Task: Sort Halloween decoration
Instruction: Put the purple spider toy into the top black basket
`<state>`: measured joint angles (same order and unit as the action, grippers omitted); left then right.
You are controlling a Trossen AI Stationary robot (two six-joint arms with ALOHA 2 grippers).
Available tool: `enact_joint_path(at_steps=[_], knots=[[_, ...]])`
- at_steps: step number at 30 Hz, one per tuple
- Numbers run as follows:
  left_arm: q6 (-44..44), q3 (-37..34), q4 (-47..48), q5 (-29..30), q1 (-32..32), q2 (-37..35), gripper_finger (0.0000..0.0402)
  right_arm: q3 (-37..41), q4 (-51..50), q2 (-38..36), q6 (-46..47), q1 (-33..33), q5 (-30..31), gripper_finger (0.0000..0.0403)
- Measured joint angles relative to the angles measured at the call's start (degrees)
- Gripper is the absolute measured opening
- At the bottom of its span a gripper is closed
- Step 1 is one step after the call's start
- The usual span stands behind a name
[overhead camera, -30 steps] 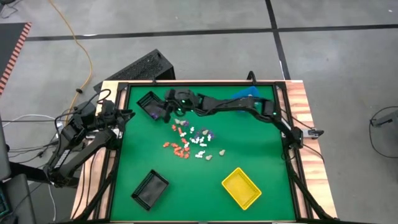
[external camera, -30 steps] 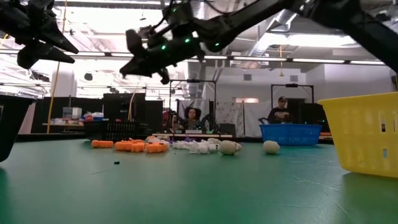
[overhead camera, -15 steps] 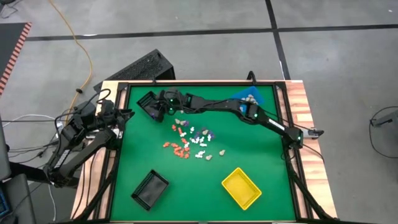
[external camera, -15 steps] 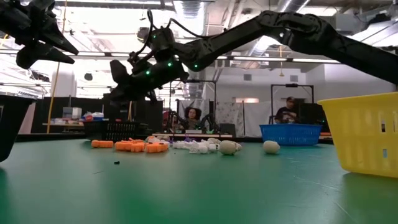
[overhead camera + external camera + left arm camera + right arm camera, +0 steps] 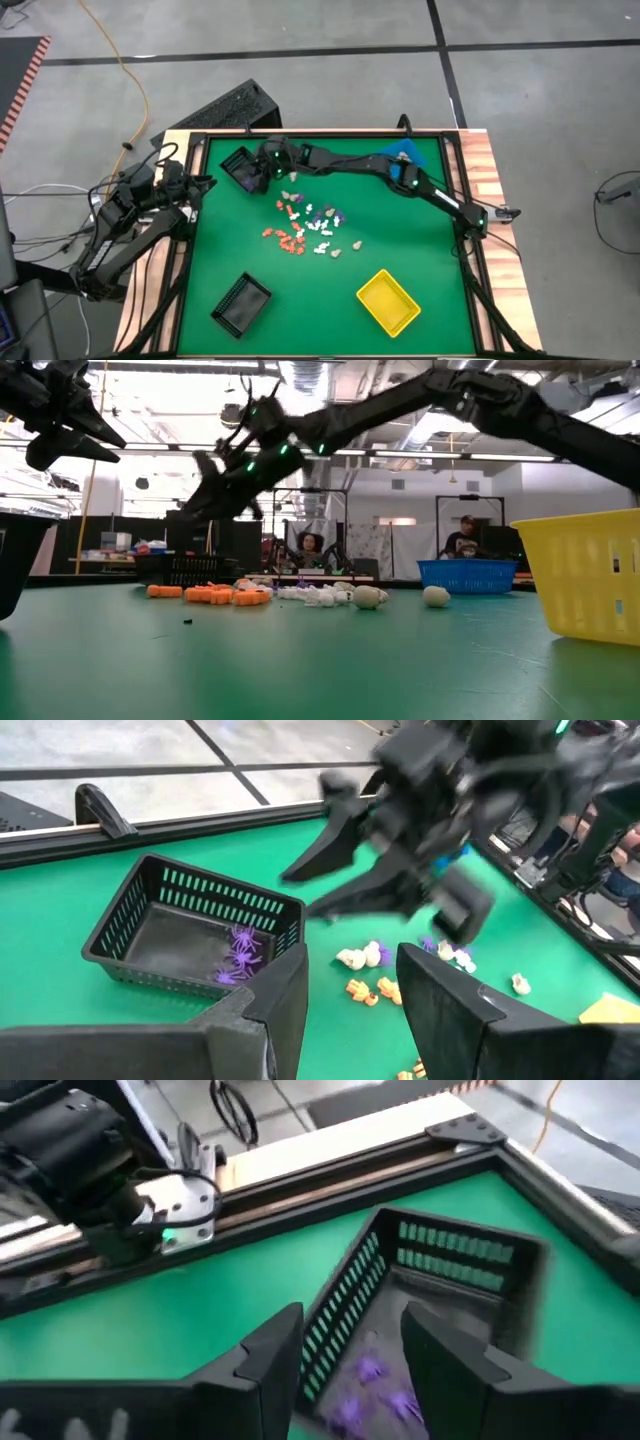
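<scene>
The Halloween decoration pieces, orange, white, purple and beige, lie in a loose pile [image 5: 305,225] mid-table, also seen in the low view [image 5: 262,594]. A black bin [image 5: 238,166] at the far left holds a few purple pieces [image 5: 238,952]. My right gripper [image 5: 350,1370] hangs open over this bin's edge, with the purple pieces [image 5: 385,1395] below it and nothing between its fingers. In the high view it is at the bin's right side [image 5: 260,170]. My left gripper [image 5: 350,995] waits open at the table's left edge [image 5: 200,183], above the surface.
A second black bin [image 5: 241,303] stands near the front left, a yellow bin [image 5: 388,301] at the front right, and a blue bin [image 5: 405,152] at the far right. My right arm [image 5: 400,178] stretches across the far half of the table. People sit in the room behind [image 5: 312,546].
My right gripper has gone a little toward the table's left and far edge, ending over the far black bin. It dipped toward the bin, then rose slightly. Its fingers have opened. The pile and my left arm have stayed still.
</scene>
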<state>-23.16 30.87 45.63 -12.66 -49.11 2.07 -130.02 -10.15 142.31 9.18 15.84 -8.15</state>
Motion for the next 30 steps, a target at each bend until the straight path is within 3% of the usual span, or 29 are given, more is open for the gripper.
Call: enact_joint_path(at_steps=[9,14,18,24,30], knots=[[0.0,0.0,0.0,0.0,0.0,0.0,0.0143,-0.1,-36.4,-13.0,-18.6,2.8,-0.6,0.0177],[0.0,0.0,0.1,0.0,0.0,0.0,0.0143,0.0,-56.8,-15.7,-23.8,3.4,-0.7,0.0161],[0.0,0.0,0.1,0.0,0.0,0.0,0.0143,3.4,-67.0,-16.2,-24.7,3.2,-2.9,0.0149],[0.0,0.0,0.1,0.0,0.0,0.0,0.0143,23.2,-64.1,-25.1,-23.6,0.7,-6.7,0.0134],[0.0,0.0,0.2,1.0,0.0,0.0,0.0143,51.3,-37.6,-41.5,-10.1,-2.4,-5.1,0.0124]])
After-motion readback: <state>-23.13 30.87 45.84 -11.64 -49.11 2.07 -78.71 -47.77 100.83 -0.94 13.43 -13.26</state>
